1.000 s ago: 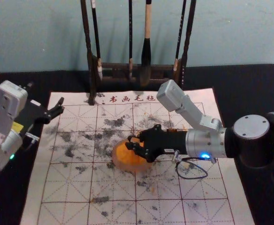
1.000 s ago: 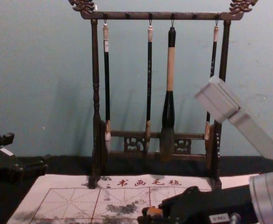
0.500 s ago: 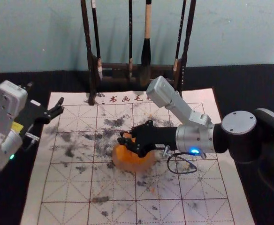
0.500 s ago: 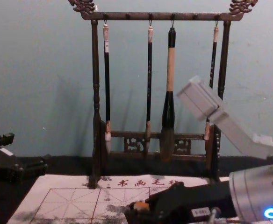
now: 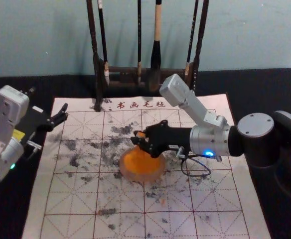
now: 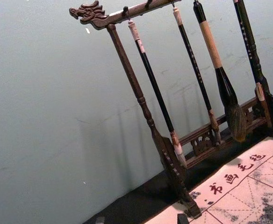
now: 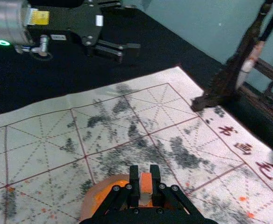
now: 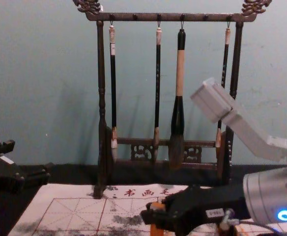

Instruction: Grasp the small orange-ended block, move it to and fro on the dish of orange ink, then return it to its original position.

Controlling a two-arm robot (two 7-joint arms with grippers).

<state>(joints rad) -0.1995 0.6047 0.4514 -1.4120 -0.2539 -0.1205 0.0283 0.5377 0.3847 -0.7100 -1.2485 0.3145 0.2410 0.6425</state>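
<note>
Seeming light and stiff, the block (image 7: 146, 184) is side-gripped by the right tool (image 7: 145, 176) near the dish's (image 5: 137, 178) far rim

open room over the white grid-printed mat (image 5: 80, 142) runs from the jaws of the right gripper (image 5: 139, 140) towards the black left gripper (image 5: 48, 102). below the jaws, a round pinkish dish (image 5: 135, 178) bars descent; beyond them stands a dark wooden rack (image 5: 96, 64).
</note>
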